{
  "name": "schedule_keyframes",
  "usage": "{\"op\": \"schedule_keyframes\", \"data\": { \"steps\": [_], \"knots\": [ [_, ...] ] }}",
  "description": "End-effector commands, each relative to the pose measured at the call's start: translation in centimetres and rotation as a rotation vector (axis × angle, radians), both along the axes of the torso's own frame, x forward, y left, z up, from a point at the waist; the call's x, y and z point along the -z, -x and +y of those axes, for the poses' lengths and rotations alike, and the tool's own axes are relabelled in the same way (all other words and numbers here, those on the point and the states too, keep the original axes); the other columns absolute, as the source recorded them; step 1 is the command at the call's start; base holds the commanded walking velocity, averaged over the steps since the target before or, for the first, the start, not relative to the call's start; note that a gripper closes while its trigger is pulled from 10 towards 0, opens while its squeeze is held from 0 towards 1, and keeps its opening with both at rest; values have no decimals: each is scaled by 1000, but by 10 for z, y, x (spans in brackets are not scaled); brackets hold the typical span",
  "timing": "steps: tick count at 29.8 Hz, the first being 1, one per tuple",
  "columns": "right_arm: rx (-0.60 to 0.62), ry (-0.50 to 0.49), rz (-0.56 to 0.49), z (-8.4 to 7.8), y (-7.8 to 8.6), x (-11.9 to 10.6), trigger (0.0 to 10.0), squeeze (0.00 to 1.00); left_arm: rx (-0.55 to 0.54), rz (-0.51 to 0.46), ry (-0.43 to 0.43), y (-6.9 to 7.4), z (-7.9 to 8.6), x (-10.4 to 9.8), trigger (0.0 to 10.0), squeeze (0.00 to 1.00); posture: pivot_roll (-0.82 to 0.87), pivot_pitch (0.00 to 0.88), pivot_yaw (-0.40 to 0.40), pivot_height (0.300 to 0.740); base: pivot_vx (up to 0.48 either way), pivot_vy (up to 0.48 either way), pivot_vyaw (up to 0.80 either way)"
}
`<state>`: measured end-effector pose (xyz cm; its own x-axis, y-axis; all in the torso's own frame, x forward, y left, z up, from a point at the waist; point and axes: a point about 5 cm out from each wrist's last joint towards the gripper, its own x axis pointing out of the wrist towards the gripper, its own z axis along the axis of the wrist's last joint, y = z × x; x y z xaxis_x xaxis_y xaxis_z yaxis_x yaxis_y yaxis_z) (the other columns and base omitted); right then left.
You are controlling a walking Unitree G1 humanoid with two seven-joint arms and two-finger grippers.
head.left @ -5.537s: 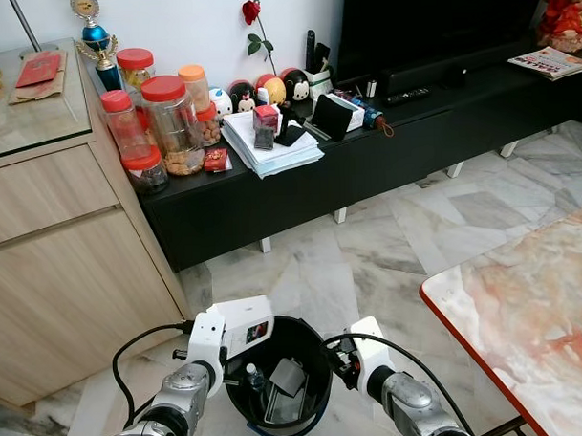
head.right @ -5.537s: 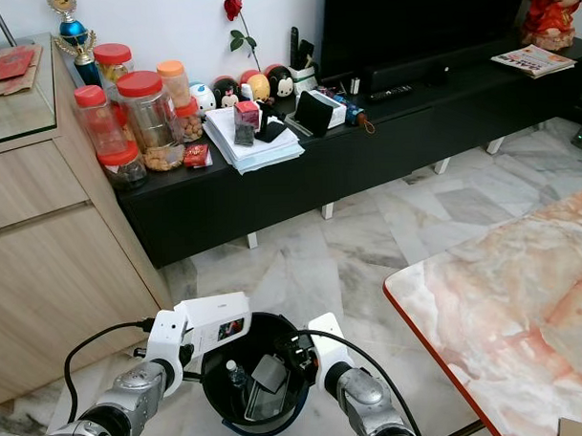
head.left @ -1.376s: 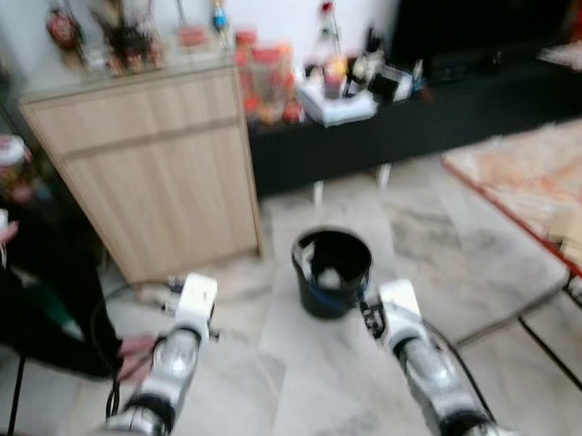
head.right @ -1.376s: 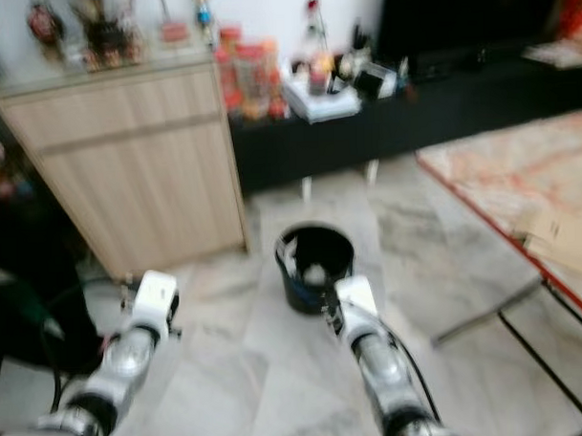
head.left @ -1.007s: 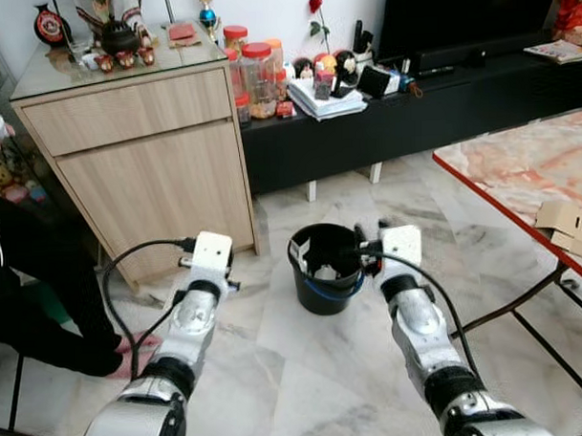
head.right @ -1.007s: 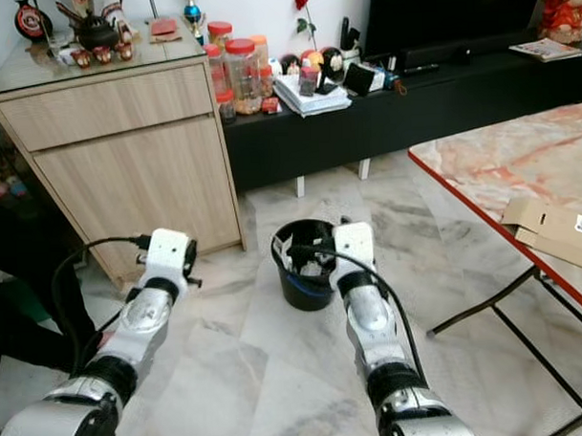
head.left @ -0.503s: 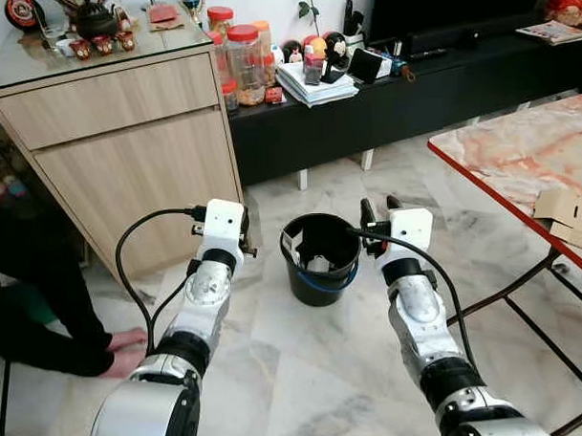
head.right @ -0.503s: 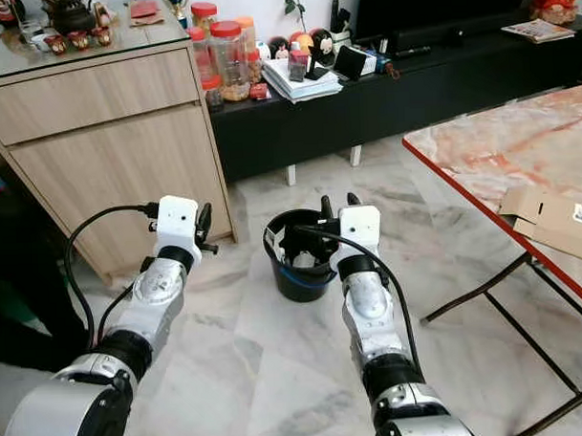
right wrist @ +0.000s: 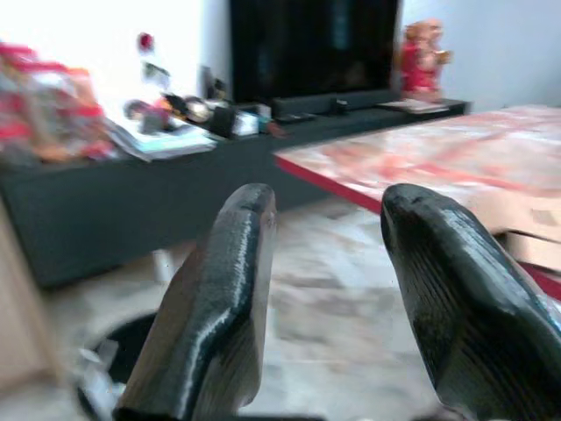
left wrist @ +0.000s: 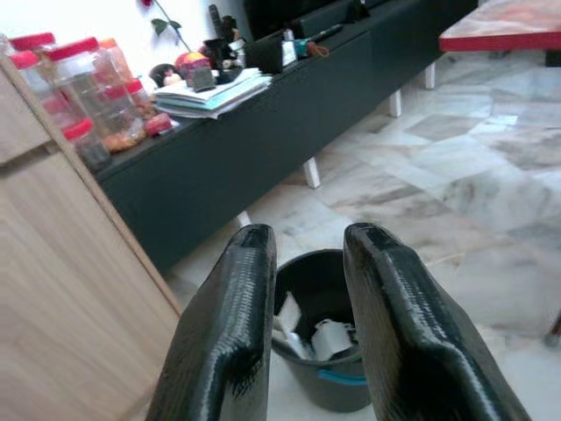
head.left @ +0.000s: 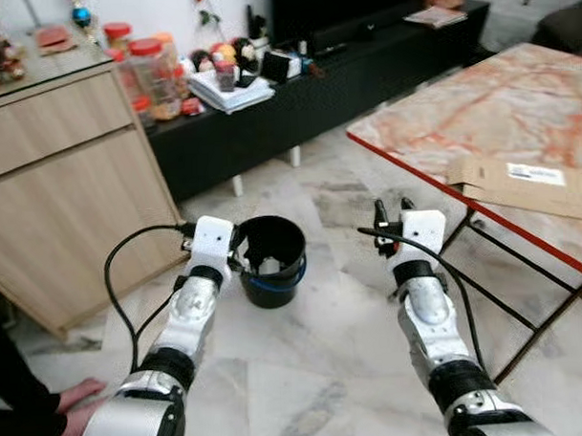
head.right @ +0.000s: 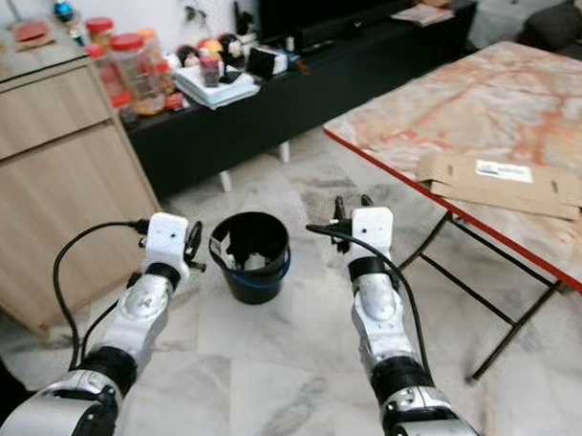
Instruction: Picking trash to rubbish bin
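The black rubbish bin stands on the marble floor with pale scraps of trash inside. My left gripper is held just left of the bin's rim, open and empty; the left wrist view looks between its fingers down into the bin. Off to the bin's right, my right gripper hovers over bare floor near the table, also open with nothing in it. In the right wrist view its fingers frame the floor and the table edge.
A marble table with a red edge and black legs stands at the right, with a flattened cardboard box on it. A black TV console and a wooden cabinet line the back. A person's foot rests at the lower left.
The view has swung to the right, bringing more of the table and cardboard into sight. The bin, before between both grippers, now sits by the left one, away from the right. Both stay open.
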<state>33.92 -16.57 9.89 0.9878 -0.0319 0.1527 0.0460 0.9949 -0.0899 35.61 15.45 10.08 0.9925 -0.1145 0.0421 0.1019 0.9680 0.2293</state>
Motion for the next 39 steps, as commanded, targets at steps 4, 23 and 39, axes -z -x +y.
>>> {"op": "schedule_keyframes", "data": {
  "steps": [4,23,39],
  "knots": [
    [120,8,40,-33,7,8,10000,0,-57,-7,-11,0,20,-3,10000,0,154,0,39,740,0,0,-783],
    [165,183,148,-83,40,35,10000,0,68,99,-179,17,35,22,10000,0,143,0,34,740,0,0,-247],
    [203,158,297,-80,79,79,10000,0,20,302,-291,55,65,71,10000,0,164,0,24,740,0,0,0]
  ]
}}
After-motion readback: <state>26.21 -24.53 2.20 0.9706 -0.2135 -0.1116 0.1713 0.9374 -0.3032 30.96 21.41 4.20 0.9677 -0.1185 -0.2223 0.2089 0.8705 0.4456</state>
